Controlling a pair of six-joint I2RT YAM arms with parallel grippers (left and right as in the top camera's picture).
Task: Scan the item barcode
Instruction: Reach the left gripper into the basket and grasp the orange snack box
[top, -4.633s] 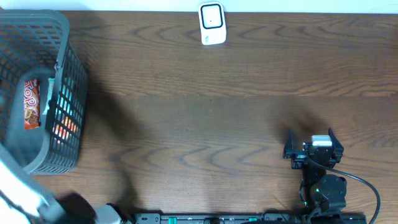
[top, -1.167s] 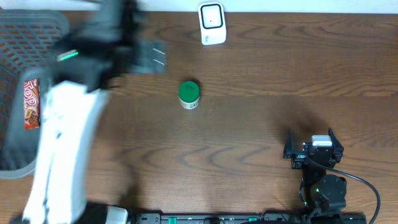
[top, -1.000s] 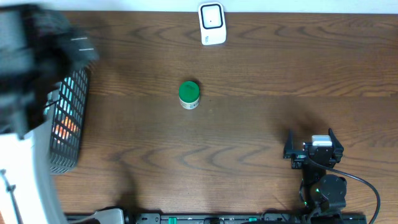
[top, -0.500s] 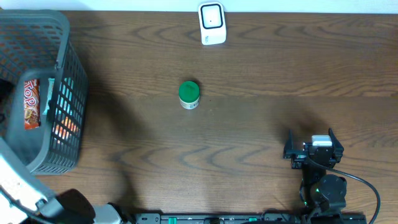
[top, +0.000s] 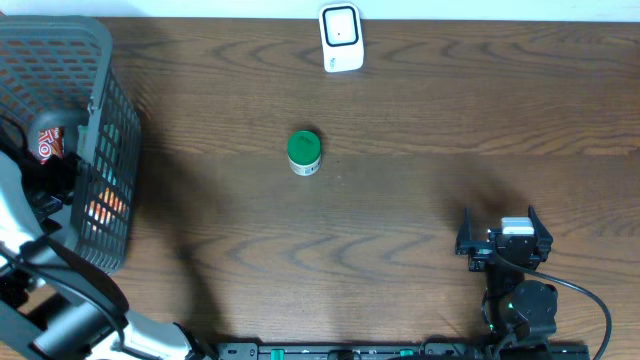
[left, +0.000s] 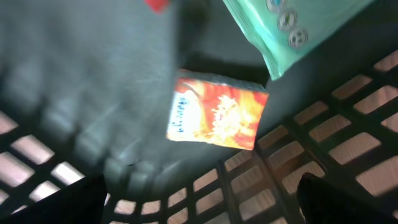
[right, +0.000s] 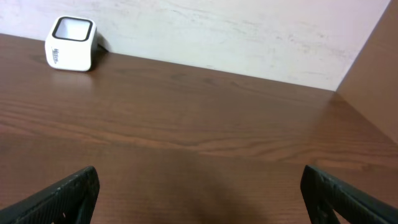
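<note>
left tool (left: 199, 202), jaws apart, over the orange packet (left: 217, 118) in the basket (top: 108, 130): centre, then drop straight; right tool (right: 199, 193) apart too

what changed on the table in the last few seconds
A green-lidded jar now sits mid-table, left there by the left arm. The left gripper has swung back into the basket, open, above an orange packet. The scanner, basket and right gripper have not moved.

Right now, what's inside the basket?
An orange box and a mint-green packet lie in the basket, plus a red snack pack. The left arm covers the rest, so other items can't be ruled out.
</note>
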